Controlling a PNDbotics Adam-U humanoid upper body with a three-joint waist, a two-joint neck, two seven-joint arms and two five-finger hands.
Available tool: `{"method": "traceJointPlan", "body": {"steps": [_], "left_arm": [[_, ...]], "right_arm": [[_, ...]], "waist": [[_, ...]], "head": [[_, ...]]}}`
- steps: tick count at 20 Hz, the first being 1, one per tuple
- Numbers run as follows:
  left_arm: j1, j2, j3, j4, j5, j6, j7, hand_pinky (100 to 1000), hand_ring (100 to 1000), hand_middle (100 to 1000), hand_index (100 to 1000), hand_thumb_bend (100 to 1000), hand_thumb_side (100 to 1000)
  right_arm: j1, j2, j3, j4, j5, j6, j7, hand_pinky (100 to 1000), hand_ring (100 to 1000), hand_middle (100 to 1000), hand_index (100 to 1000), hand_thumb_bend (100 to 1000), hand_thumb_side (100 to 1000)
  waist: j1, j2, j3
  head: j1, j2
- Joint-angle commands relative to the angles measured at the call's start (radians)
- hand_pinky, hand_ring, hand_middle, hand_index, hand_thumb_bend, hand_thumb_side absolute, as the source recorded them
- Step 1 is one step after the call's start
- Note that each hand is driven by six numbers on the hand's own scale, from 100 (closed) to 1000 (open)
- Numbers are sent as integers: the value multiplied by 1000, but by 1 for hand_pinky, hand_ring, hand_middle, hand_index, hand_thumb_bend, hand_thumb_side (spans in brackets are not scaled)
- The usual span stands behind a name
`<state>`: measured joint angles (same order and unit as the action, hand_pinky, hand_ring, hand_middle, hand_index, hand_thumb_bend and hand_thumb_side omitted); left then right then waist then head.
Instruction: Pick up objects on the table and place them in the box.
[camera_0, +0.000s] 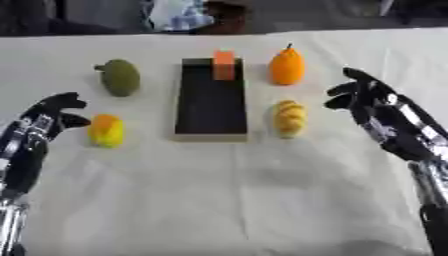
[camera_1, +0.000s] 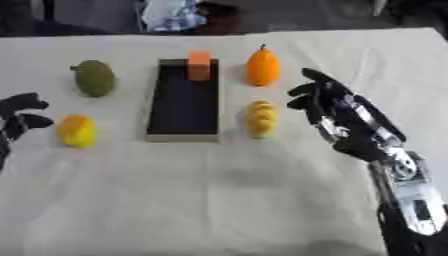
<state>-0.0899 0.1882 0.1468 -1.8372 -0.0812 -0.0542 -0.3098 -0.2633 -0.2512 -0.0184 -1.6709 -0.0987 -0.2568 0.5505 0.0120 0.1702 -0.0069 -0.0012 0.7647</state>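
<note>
Flanking the black box (camera_0: 210, 102), both hands hang with fingers apart: left hand (camera_0: 48, 120) near the yellow fruit (camera_0: 106, 130), right hand (camera_1: 337, 112) near the bread (camera_1: 260, 118).

worktop (camera_0: 262, 200): covered in off-white cloth, matt, faintly creased
box (camera_0: 210, 100): matt black inside, pale wood-like rim
block (camera_0: 224, 65): matt orange
right hand (camera_1: 337, 112): black, slightly glossy, silver metal at the wrist
green fruit (camera_0: 120, 77): dull, rough-looking
</note>
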Motion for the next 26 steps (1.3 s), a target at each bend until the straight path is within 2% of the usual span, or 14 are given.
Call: {"method": "traceJointPlan", "body": {"steps": [1, 3, 4, 5, 6, 9, 13, 18, 24, 26], "left_arm": [[-17, 36, 1, -25, -12, -7, 2, 799, 707, 753, 858, 100, 477], [-34, 77, -22, -62, -37, -31, -22, 804, 720, 760, 865, 100, 359], [-39, 102, -26, -69, -52, -46, -37, 804, 721, 761, 865, 100, 347], [-45, 127, -28, -65, -68, -62, -53, 806, 731, 769, 872, 100, 263], [-55, 154, -34, -49, -85, -79, -69, 807, 733, 770, 874, 100, 247], [-86, 229, -48, 14, -131, -124, -113, 809, 742, 775, 881, 100, 244], [-148, 332, -94, 115, -194, -155, -171, 797, 741, 781, 892, 100, 264], [-261, 461, -178, 244, -274, -141, -238, 790, 751, 789, 896, 100, 302], [-382, 618, -281, 401, -370, -161, -211, 785, 758, 793, 898, 103, 349], [-406, 670, -313, 454, -402, -185, -198, 782, 758, 791, 897, 153, 373]], "right_arm": [[-5, -17, -10, -18, -2, 0, -2, 823, 750, 761, 1000, 100, 513], [-1, -35, -13, -15, 3, 1, -3, 824, 750, 761, 1000, 100, 514], [1, -39, -14, -14, 5, 0, -4, 824, 749, 761, 1000, 100, 514], [2, -42, -14, -13, 5, 0, -4, 824, 746, 761, 1000, 100, 514], [3, -45, -14, -13, 6, 0, -4, 824, 746, 761, 1000, 100, 514], [5, -49, -15, -10, 8, -1, -4, 824, 743, 761, 1000, 100, 513], [9, -56, -18, -6, 6, -2, -6, 825, 742, 760, 1000, 100, 515], [13, -56, -17, -3, 2, -1, -3, 826, 742, 759, 1000, 100, 521], [8, -46, -11, -2, -8, 1, 3, 826, 742, 757, 1000, 100, 526], [5, -42, -8, -1, -12, 2, 7, 826, 742, 756, 1000, 100, 528]], "waist": [[0, -11, 0], [21, -12, 3], [26, -13, 4], [30, -13, 4], [33, -14, 5], [36, -17, 7], [40, -21, 9], [42, -27, 11], [31, -27, -8], [28, -26, -17]], "head": [[-1, 5], [-9, 5], [-12, 5], [-14, 5], [-16, 5], [-19, 5], [-26, 5], [-35, 5], [-21, 5], [-12, 5]]}}
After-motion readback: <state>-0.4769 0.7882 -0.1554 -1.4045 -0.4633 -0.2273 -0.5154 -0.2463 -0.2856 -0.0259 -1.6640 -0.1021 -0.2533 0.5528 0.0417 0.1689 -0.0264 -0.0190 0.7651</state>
